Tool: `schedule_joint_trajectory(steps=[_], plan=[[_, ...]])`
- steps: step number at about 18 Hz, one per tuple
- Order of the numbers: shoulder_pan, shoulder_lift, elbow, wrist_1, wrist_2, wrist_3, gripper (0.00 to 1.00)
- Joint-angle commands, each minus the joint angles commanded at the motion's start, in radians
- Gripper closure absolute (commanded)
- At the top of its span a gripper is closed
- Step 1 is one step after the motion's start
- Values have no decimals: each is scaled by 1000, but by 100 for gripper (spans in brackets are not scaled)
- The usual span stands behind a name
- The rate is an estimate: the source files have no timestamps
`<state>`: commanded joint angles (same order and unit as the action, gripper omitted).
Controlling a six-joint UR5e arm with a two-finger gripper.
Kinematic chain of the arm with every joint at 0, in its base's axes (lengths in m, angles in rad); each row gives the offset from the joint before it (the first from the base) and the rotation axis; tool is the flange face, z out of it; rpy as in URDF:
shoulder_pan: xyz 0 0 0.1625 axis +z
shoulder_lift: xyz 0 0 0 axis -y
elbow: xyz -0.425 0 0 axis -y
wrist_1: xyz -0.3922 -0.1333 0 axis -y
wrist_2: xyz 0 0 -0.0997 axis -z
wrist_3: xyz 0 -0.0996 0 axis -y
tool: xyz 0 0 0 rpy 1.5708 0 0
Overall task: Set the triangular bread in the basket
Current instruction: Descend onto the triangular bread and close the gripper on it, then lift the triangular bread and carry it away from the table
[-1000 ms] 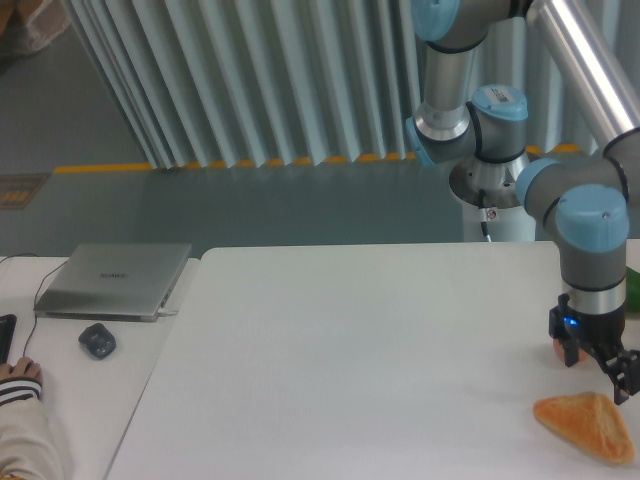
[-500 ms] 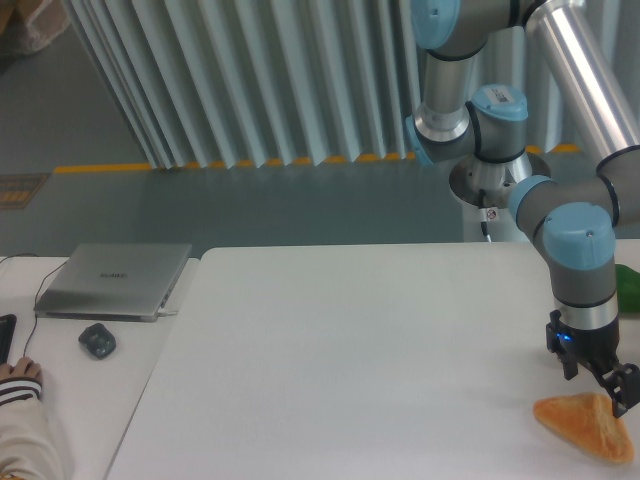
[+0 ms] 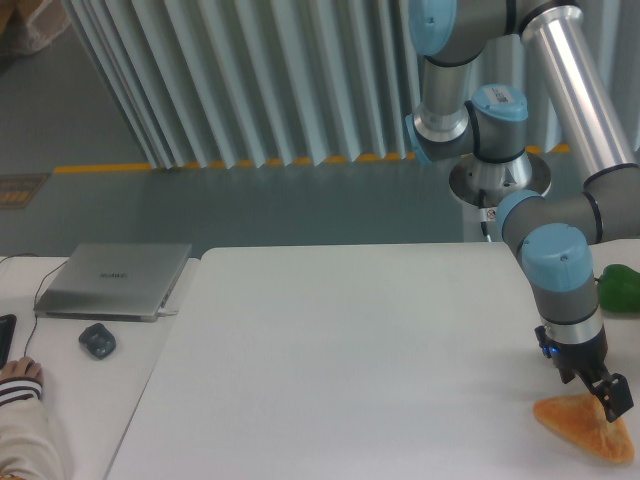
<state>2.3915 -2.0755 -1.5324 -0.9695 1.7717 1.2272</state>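
The triangular bread (image 3: 583, 429) is a flat golden-orange pastry lying on the white table (image 3: 350, 350) at the front right corner. My gripper (image 3: 592, 393) hangs just above the bread's upper edge, pointing down. Its dark fingers (image 3: 612, 398) stand apart, so it is open with nothing held. Whether the fingertips touch the bread is too small to tell. The basket is out of view.
A green object (image 3: 619, 288) sits at the table's right edge behind the arm. On the left side desk lie a closed laptop (image 3: 115, 279), a dark mouse (image 3: 97, 341) and a person's hand (image 3: 20, 378).
The arm has moved down, bringing the gripper a little lower over the bread's top edge. The bread has not moved.
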Motion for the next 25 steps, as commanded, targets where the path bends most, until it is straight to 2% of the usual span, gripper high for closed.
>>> schedule_joint_trajectory(steps=[1, 2, 4, 5, 10, 13, 15, 17, 18, 19, 23, 25], plan=[[0, 0, 0, 0, 2, 0, 40], [0, 0, 0, 0, 2, -2, 64], [0, 2, 0, 0, 2, 0, 96], [0, 2, 2, 0, 2, 3, 100], [2, 14, 12, 0, -3, 1, 100], [9, 72, 11, -12, -21, 8, 100], [61, 159, 8, -111, -46, 37, 100], [132, 211, 38, -220, -101, 160, 100], [194, 234, 69, -279, -145, 254, 100], [234, 244, 80, -299, -164, 297, 100], [330, 242, 118, -290, -172, 449, 100], [348, 215, 132, -250, -170, 475, 100]])
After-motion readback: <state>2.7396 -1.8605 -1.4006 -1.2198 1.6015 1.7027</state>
